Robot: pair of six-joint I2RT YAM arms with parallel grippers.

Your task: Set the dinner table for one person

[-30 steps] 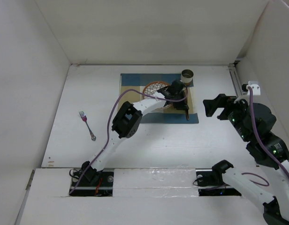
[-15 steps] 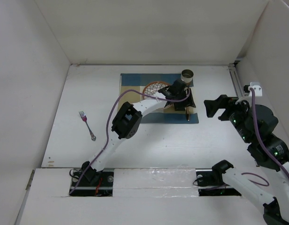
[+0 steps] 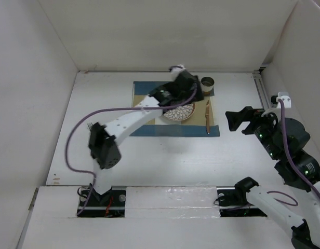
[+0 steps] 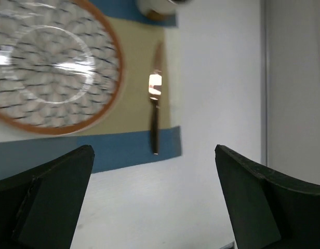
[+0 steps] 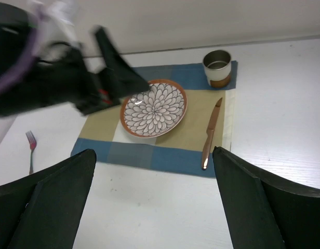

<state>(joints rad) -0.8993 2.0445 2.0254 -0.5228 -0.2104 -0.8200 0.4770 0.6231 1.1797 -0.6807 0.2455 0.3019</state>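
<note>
The dinner table [image 3: 165, 161] lies beneath one placemat [image 3: 181, 128]. On the placemat:

- One plate [image 3: 181, 111] at centre.
- One knife [image 3: 207, 116] on the right part.
- One cup [image 3: 207, 82] at the far right corner.

One fork [image 5: 31, 148] lies off the placemat, left of its left edge. The left gripper [image 4: 154, 150] and right gripper [image 5: 154, 150] both have their fingers spread and hold nothing.

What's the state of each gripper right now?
Left gripper: open, holding nothing.
Right gripper: open, holding nothing.
</note>
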